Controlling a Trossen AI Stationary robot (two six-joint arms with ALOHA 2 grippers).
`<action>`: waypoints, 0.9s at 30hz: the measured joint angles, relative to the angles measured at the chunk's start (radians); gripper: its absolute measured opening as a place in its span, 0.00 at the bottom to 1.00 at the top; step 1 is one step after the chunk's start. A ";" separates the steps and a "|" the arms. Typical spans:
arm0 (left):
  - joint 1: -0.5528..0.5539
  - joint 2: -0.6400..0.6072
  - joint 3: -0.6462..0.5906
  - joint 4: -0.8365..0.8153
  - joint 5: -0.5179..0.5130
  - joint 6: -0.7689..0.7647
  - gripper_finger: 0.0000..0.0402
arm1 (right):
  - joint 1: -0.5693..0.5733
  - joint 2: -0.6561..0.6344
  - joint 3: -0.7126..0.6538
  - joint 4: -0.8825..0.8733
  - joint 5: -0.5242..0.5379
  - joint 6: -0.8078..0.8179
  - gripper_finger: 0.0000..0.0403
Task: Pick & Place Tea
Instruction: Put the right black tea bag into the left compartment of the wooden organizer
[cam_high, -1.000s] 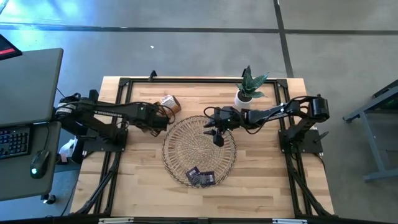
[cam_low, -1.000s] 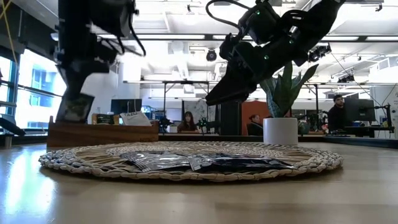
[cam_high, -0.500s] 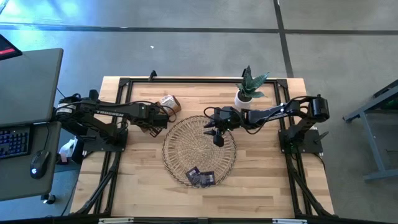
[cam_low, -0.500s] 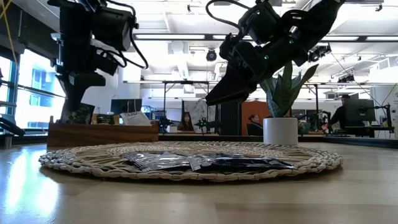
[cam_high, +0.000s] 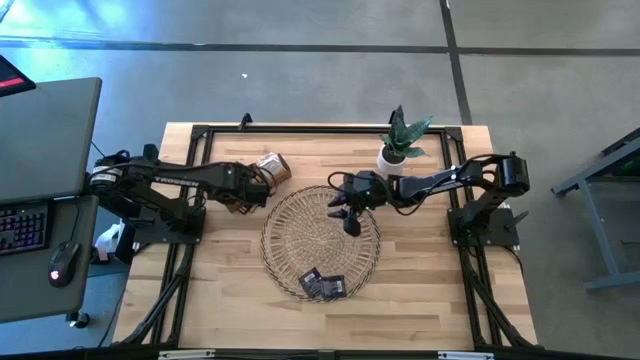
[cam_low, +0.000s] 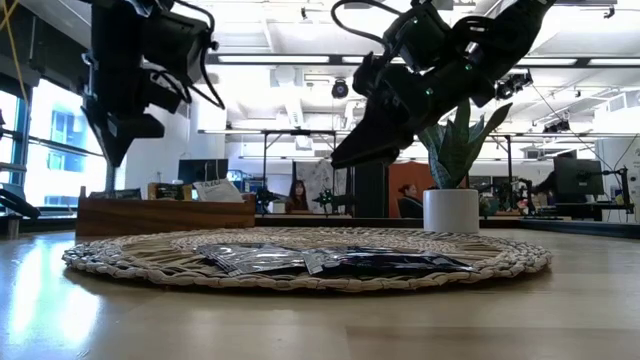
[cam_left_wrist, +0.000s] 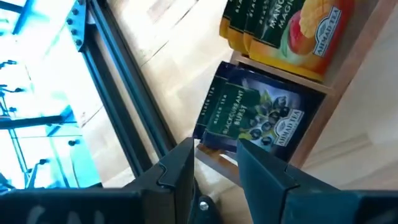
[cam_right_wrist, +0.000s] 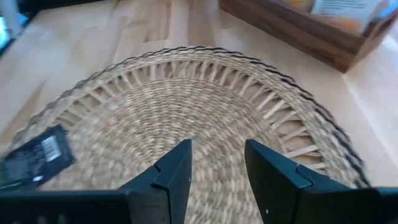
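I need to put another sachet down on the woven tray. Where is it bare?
The woven tray is bare over most of its weave. Only its near edge is crowded, with dark sachets. The right gripper hovers over the far-right part; the left gripper is at the wooden box.

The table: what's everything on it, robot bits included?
Tray: one, round, woven straw, table centre.
Sachets: a few, dark, piled on the tray's near edge.
Box: one, brown wood, beside the tray, holding orange sachets and a dark blue sachet.
Plant: one, green, white pot, far right of the table.
Left hand: dark, open, over the box.
Right hand: dark, open, empty, above the tray.
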 joint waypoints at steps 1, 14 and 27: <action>0.000 0.000 0.008 -0.006 0.001 -0.001 0.30 | 0.000 0.000 0.000 0.001 -0.019 0.000 0.36; -0.183 0.014 0.061 0.769 0.317 0.335 0.30 | 0.151 0.000 0.000 0.062 -0.124 -0.238 0.36; -0.434 0.261 0.057 1.158 0.411 0.423 0.30 | 0.336 0.000 0.000 0.064 -0.152 -0.201 0.35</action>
